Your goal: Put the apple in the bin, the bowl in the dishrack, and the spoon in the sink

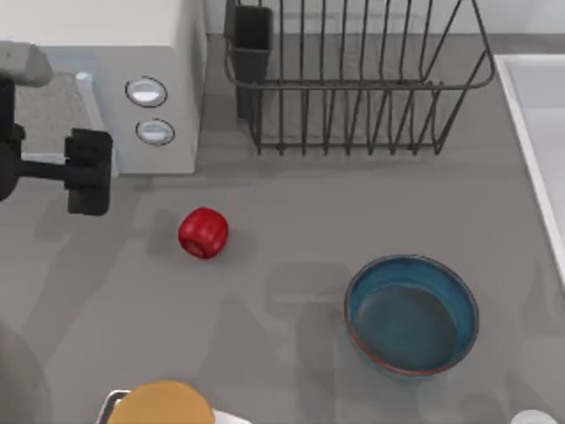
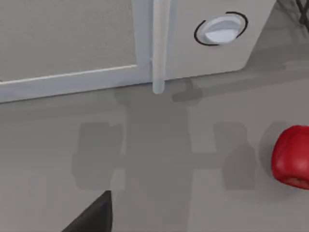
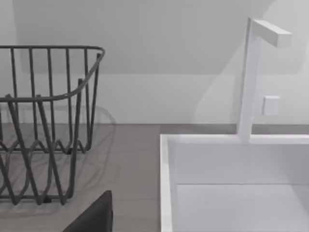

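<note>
The red apple [image 1: 203, 232] [image 2: 291, 156] lies on the grey table, left of centre. My left gripper [image 1: 88, 172] hovers open to the apple's left and a little farther back, in front of the microwave, holding nothing. The blue bowl [image 1: 411, 314] with its reddish rim stands upright at the front right. At the back stands the black wire dishrack [image 1: 353, 84] [image 3: 48, 121] with a dark cup at its left corner. The pale sink [image 1: 538, 124] [image 3: 166, 183] runs along the right edge. A dark part of my right gripper [image 3: 94, 215] faces the sink and rack. The spoon and bin are out of view.
A white microwave [image 1: 115, 88] [image 2: 212, 53] with two round knobs fills the back left, close behind my left gripper. An orange-yellow round thing [image 1: 163, 405] sits at the front edge. A white faucet [image 3: 248, 77] rises behind the sink. Open table lies between apple and bowl.
</note>
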Robot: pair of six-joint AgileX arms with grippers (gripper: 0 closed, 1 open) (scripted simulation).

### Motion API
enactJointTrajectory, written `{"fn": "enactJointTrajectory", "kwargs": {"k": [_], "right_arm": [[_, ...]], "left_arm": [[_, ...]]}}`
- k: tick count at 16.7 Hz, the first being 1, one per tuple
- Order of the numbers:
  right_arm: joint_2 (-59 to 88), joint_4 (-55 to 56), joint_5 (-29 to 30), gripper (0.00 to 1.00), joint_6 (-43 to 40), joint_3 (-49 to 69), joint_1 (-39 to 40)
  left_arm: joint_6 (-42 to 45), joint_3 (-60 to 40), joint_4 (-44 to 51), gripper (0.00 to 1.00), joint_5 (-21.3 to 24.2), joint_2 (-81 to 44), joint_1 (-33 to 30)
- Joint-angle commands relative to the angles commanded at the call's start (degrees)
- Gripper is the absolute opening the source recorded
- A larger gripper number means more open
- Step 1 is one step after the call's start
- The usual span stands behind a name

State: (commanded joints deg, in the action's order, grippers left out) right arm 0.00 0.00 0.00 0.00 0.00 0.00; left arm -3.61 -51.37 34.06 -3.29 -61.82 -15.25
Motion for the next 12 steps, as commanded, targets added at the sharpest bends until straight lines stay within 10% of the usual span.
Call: {"fn": "enactJointTrajectory", "kwargs": {"k": [12], "right_arm": [[0.0, 0.0, 0.0, 1.0, 0.0, 0.0, 0.0]], "left_arm": [[-2.03, -42.37, 28.51, 1.0, -1.14, -56.41, -13.43]]}}
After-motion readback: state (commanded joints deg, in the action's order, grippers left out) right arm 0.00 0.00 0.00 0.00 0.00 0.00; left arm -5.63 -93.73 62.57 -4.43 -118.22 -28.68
